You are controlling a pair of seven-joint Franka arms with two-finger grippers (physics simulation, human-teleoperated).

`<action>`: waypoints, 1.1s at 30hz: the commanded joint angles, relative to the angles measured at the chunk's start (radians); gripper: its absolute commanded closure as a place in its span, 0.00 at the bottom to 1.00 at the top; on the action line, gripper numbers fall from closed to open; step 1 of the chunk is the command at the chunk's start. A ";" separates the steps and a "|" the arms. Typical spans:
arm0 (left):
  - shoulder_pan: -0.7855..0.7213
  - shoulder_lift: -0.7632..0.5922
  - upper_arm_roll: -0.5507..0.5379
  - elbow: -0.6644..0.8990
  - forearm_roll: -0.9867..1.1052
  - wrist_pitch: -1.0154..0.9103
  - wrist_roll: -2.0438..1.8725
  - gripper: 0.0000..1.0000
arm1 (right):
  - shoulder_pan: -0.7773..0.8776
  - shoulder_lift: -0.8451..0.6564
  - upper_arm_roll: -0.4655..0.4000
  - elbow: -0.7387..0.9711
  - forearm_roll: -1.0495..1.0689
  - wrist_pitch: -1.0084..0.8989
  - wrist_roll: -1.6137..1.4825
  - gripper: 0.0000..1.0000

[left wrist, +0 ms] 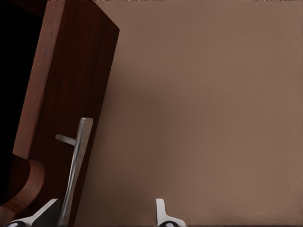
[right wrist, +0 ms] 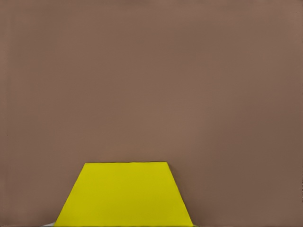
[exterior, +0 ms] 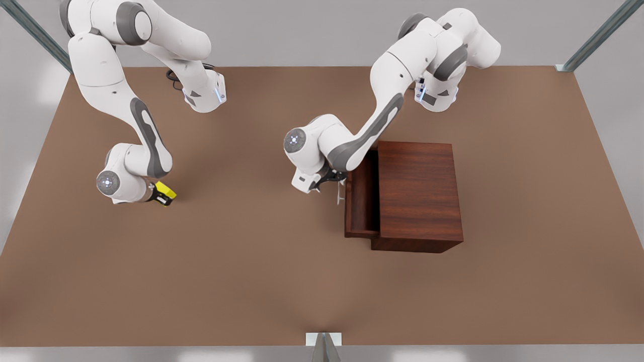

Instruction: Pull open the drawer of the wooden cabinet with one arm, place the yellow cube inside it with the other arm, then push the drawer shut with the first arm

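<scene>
The wooden cabinet (exterior: 420,193) stands right of centre in the front view. Its drawer (exterior: 360,201) is pulled partway out toward the front view's left. My left gripper (exterior: 333,181) is at the drawer's front, open; the thin silver handle (left wrist: 75,165) lies between its fingertips (left wrist: 162,213), close to one of them. At the front view's left, low over the table, my right gripper (exterior: 162,195) is shut on the yellow cube (exterior: 166,192). The cube (right wrist: 124,194) shows large and close in the right wrist view, tilted with the hand.
The brown table (exterior: 261,271) has open room between the two arms and along its front. Metal frame posts (exterior: 596,37) stand at the back corners, and a small bracket (exterior: 323,342) sits at the middle of the front edge.
</scene>
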State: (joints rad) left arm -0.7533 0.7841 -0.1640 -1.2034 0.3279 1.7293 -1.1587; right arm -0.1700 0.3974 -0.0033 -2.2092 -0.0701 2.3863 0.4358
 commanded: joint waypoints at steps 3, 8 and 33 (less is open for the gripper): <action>-0.003 -0.005 -0.003 0.042 -0.016 -0.065 -0.045 0.00 | 0.009 0.000 0.011 0.088 -0.031 -0.133 0.018 0.51; 0.156 -0.183 -0.002 0.410 -0.179 -0.692 0.177 0.00 | 0.228 0.017 0.011 0.295 -0.011 -0.288 0.034 0.53; 0.675 -0.508 0.003 -0.021 -0.240 -0.580 1.140 0.00 | 0.896 0.310 0.123 1.088 0.049 -0.329 -1.484 0.58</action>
State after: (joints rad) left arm -0.0793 0.2783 -0.1607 -1.2243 0.0872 1.1508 -0.3275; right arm 0.7179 0.7000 0.1200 -1.1280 0.0447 2.0144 -0.2889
